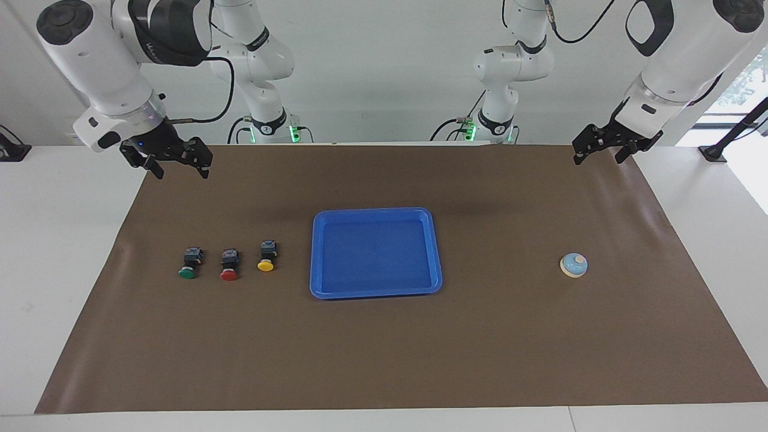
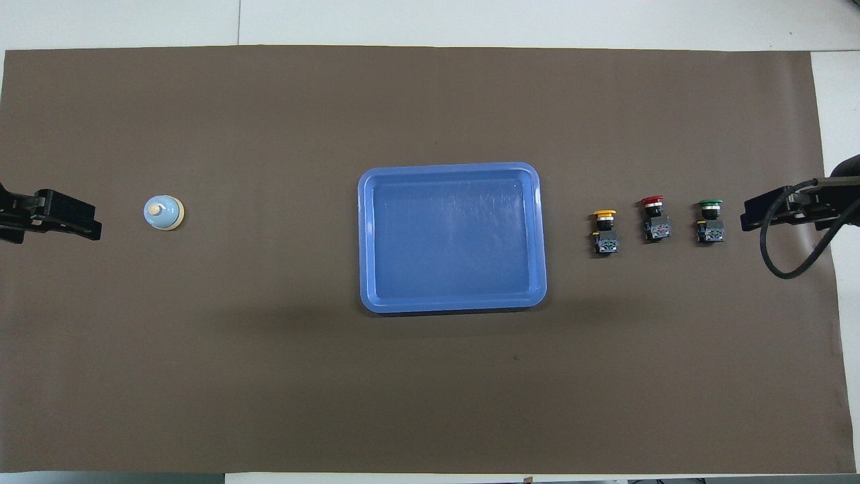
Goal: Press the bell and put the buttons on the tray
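While both end effectors, left (image 1: pixel 606 147) and right (image 1: pixel 174 159), hang released over the worktop's (image 1: pixel 384 360) ends, the empty tray (image 2: pixel 451 301) sits central, the bell (image 2: pixel 163 212) at its nine o'clock overhead, three buttons (image 2: pixel 652 218) at three o'clock.

Bright even light; soft shadows on mat (image 1: pixel 384 336); sharp focus.

**Brown mat on a white counter**

Pretty plain setup here. A big brown mat (image 1: pixel 384 354) covers most of the white counter (image 1: pixel 60 252), with bare white strips showing at both ends and along the edges. The mat has a few soft wrinkles near its ends. Plain white wall (image 1: pixel 372 72) at the robots' end.
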### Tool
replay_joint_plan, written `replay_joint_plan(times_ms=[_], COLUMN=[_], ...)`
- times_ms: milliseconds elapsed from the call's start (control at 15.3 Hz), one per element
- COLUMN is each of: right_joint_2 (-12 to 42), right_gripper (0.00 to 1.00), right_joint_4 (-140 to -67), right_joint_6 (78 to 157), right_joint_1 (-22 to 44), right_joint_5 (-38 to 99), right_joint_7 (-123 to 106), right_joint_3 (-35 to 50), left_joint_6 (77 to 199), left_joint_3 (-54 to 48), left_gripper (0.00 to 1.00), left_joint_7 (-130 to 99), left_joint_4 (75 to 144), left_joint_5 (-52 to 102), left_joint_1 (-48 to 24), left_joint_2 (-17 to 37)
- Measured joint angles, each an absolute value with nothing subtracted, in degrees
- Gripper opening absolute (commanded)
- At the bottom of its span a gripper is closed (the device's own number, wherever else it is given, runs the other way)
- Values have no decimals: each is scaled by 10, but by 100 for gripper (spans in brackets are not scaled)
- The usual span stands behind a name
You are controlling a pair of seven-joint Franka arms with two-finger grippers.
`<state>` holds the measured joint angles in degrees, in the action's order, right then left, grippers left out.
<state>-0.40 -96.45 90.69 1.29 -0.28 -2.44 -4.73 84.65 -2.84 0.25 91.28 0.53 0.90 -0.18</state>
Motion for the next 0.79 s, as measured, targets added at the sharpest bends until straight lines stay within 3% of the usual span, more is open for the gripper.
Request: replay_joint_plan(times_ms=[589, 655, 720, 786], right_joint_2=[-4, -4, -4, -4], right_gripper=[100, 100, 100, 100], right_joint_4=[-965, -965, -965, -965], right_joint_6=[907, 907, 907, 907], right_joint_1=[13, 13, 13, 13], right_joint_5=[-3, -3, -3, -3], right_joint_7=[-24, -24, -24, -24], right_joint_3=[-47, -47, -47, -47], left_joint_6=[867, 870, 878, 892], left_joint_3=[-23, -22, -21, -21], left_gripper=[100, 72, 28, 2], left_joint_7=[2, 2, 2, 2], left_joint_4=[913, 913, 914, 917], left_joint_5=[5, 5, 3, 0], left_joint_1=[11, 12, 13, 18], left_joint_2=[-2, -2, -2, -2])
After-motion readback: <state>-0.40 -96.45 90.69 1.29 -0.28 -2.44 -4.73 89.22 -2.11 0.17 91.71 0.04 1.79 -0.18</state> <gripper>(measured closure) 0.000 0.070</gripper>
